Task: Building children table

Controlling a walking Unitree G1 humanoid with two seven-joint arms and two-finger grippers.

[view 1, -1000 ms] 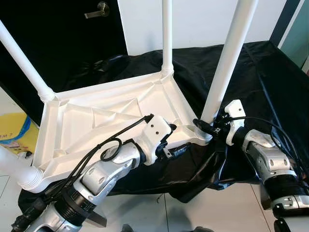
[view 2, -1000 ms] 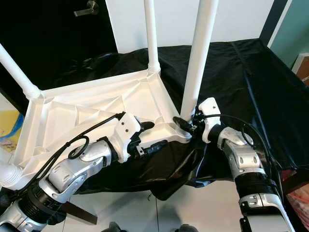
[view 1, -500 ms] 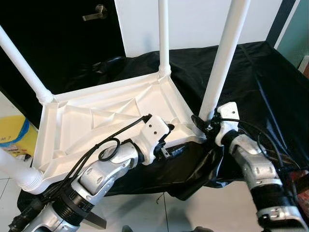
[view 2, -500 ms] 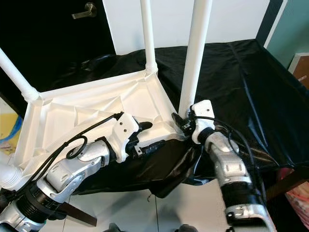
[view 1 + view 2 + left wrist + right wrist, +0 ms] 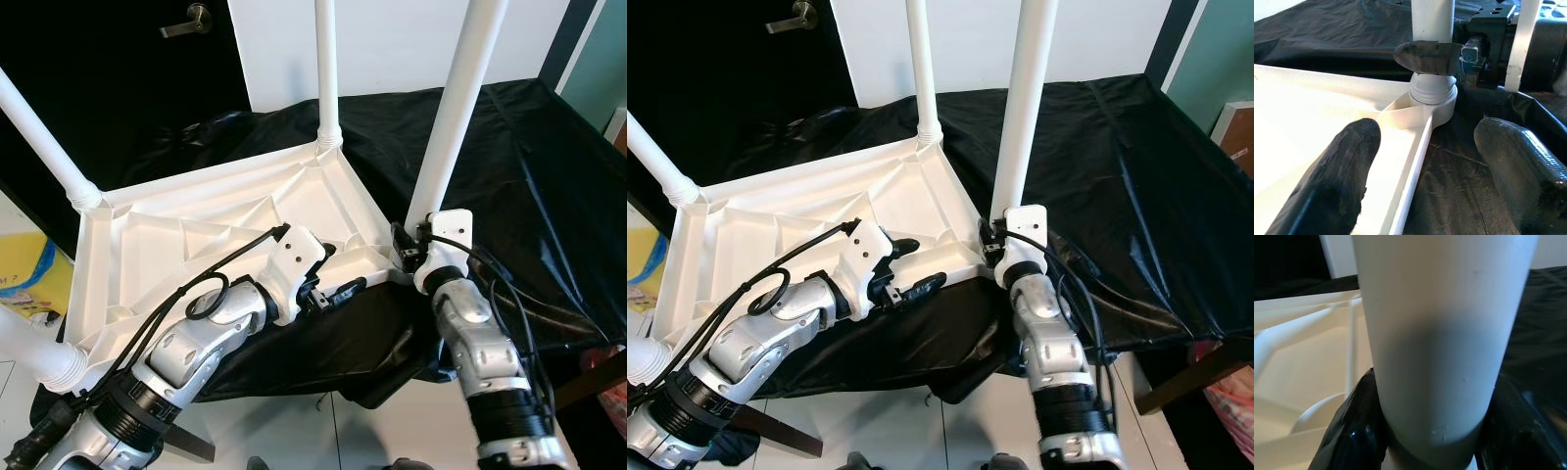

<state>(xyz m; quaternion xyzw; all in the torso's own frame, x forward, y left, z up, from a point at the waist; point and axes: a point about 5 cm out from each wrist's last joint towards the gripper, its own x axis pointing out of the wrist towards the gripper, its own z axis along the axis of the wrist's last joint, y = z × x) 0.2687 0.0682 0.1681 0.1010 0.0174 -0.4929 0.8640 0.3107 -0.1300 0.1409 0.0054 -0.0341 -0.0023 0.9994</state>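
The white table (image 5: 206, 235) lies upside down on a worktop (image 5: 549, 176) draped in black sheet, its legs pointing up. It occupies the left and centre of the worktop, with its near edge at the worktop's near edge.

The right gripper (image 5: 404, 247) is at the table's near right corner. Its fingers (image 5: 1352, 431) are pinching the base of the leg (image 5: 456, 108), one on each side, just above the socket.

The left gripper (image 5: 338, 274) is at the table's near rim, just left of that corner. Its fingers (image 5: 1337, 171) are spread, one over the tray's inner side and one outside over the black sheet. They straddle the rim, apparently without touching it.

A dark door (image 5: 118, 88) with a lever handle stands far left, beside a white wall.
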